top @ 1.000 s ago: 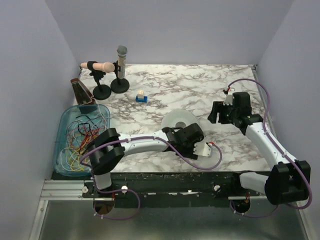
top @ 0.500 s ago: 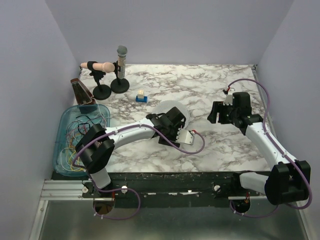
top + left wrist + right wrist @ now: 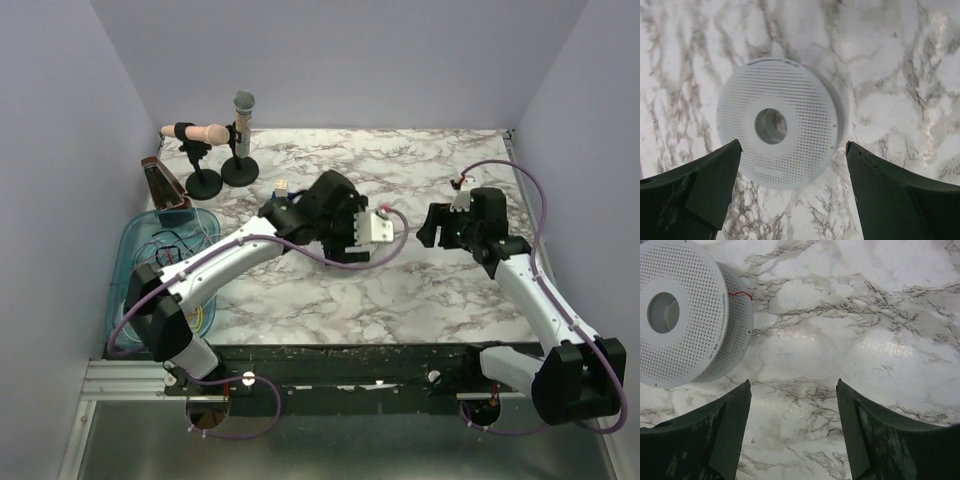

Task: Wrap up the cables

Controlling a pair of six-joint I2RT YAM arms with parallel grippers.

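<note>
The cables are a tangle of thin dark red, yellow and black wires in the blue bin at the left, partly hidden by my left arm. My left gripper hangs over mid-table. In the left wrist view it is open and empty above the pale grey perforated spool, which lies flat on the marble. My right gripper is open and empty over bare marble, to the right of the spool. A short red wire end sticks out of the spool's rim.
Two microphones on black stands and a brown metronome stand at the back left. A small blue and white block sits just behind my left gripper. Purple hoses loop off both arms.
My left arm has swung from the table's front toward the back left and risen over the spool, which shifted back and left and is now hidden in the top view. My right arm barely moved.
</note>
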